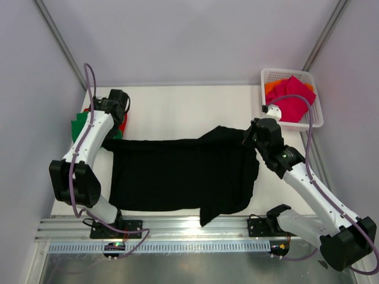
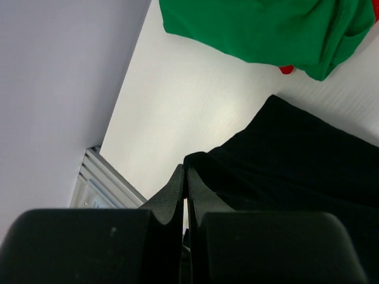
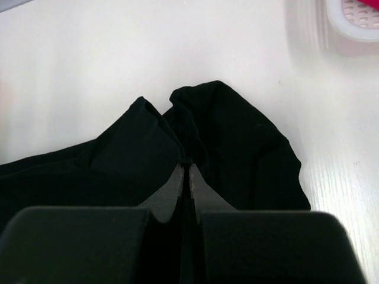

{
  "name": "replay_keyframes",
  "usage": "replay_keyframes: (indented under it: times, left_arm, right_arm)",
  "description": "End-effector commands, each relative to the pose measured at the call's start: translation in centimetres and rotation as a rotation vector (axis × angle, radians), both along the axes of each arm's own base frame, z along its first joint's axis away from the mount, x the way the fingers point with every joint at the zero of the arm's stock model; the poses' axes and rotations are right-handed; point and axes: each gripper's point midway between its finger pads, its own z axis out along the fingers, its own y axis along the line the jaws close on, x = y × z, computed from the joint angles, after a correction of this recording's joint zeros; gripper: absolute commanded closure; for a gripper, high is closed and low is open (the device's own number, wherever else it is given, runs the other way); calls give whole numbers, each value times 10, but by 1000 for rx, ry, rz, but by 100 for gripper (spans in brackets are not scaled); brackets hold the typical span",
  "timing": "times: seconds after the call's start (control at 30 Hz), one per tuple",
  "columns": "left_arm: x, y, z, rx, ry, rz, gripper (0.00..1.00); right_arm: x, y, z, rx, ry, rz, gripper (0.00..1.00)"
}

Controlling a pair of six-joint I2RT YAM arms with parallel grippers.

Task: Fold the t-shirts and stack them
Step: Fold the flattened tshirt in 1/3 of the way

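The black t-shirt (image 1: 183, 174) lies spread on the white worktop (image 1: 177, 106), wide and mostly flat. Its near edge is close to the arm bases, and one flap hangs out at the near right side. The left gripper (image 2: 185, 168) is at the far left corner of the black t-shirt, and its jaws are pressed together on the edge of the cloth there. The right gripper (image 3: 185, 165) is at the far right corner of the same shirt. Its jaws are also together and pinch a small raised fold of the black cloth.

Just beyond the far left corner of the black t-shirt lies a green t-shirt (image 2: 266, 29) with a red t-shirt (image 2: 287, 69) partly under it. Beyond the far right corner, well apart from the black cloth, stands a white basket (image 1: 317, 115). It holds a magenta-pink t-shirt (image 1: 293, 97) and an orange t-shirt (image 1: 271, 87) behind it.
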Motion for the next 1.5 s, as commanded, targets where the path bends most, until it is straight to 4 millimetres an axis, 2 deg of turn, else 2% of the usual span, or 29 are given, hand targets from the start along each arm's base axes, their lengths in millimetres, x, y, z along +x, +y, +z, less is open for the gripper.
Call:
replay_keyframes:
  times: [0.0,0.13,0.33,0.67,1.03,1.27,1.47]
  left_arm:
    - [-14,-5,-14,-53,24,32,100]
    - [-26,-12,-30,-101,46,57,100]
    - [-45,-8,-48,-85,117,89,100]
    - [-55,-6,-51,-71,147,112,100]
    - [-89,-10,-66,-102,238,141,100]
    - [-100,-16,-70,-145,249,152,100]
    - [-112,-32,-72,-240,253,162,100]
  right_arm:
    - [-2,2,0,41,-13,-23,97]
    - [-3,3,-1,44,-9,-21,97]
    - [2,7,7,47,-24,-11,97]
    - [8,15,9,53,-18,0,97]
    - [9,11,-2,77,-18,-44,97]
    - [9,14,-4,85,4,-42,97]
    - [4,11,-1,93,42,-69,97]
